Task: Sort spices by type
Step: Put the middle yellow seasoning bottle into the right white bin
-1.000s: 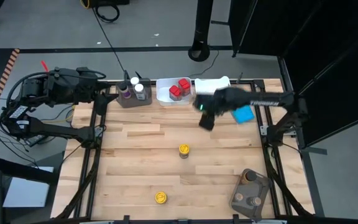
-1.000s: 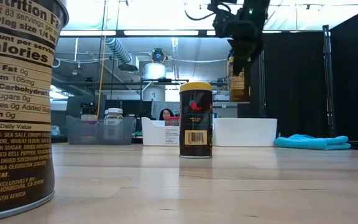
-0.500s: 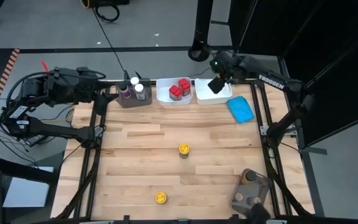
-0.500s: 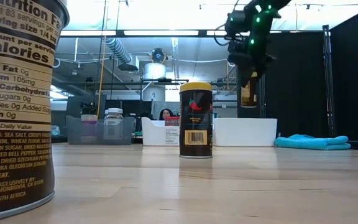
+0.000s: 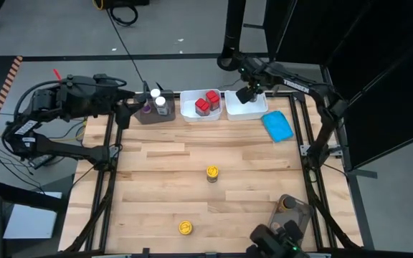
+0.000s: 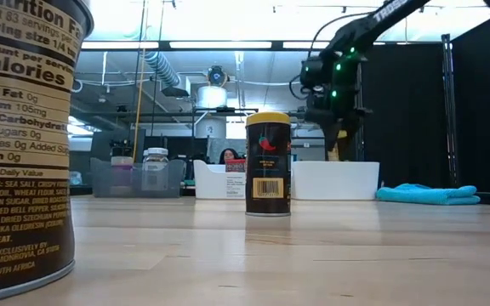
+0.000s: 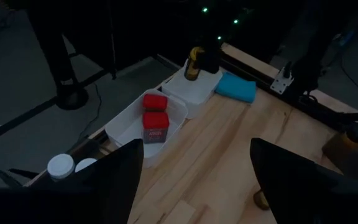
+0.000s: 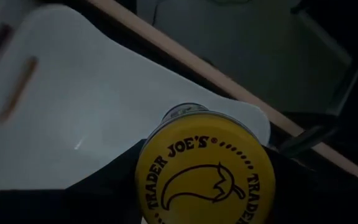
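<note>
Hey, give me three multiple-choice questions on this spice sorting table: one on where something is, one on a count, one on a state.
1. Where is the right tool?
A. over the white tub at the table's far edge
B. over the blue cloth
C. at the table's near edge

2. How many red-capped jars lie in the middle white tub?
A. none
B. two
C. five

3. What is the right tool doing?
A. hanging open and empty
B. shut on a yellow-lidded jar
C. shut on the cloth

Answers:
1 A, the high view shows it above the white tub.
2 B, two red-capped jars show.
3 B, the yellow-lidded jar sits between its fingers.
</note>
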`<control>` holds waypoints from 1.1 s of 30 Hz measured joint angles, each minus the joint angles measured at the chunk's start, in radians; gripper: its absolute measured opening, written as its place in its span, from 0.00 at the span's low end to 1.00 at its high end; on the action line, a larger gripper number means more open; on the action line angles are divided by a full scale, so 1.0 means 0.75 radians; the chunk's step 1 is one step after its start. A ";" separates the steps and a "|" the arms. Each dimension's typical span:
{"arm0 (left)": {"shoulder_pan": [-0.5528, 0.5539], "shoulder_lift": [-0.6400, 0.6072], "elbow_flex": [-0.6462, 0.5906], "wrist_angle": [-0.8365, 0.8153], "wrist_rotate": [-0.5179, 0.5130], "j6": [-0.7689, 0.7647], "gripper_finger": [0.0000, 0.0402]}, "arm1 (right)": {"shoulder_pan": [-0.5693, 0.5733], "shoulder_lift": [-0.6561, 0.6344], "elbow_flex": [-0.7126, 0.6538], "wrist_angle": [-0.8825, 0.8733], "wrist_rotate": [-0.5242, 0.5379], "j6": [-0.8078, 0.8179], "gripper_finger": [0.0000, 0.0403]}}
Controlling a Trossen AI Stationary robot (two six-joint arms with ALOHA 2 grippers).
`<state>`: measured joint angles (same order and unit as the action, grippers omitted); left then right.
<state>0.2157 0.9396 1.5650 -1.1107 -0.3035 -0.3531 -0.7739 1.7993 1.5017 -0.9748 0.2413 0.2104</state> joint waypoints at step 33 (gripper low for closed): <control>0.000 0.039 0.000 -0.001 -0.004 -0.001 0.75 | -0.047 0.148 0.000 0.090 -0.079 0.169 0.70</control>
<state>0.2157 0.9688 1.5650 -1.1114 -0.3065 -0.3534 -0.8089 1.9102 1.5017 -0.9071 0.1822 0.3371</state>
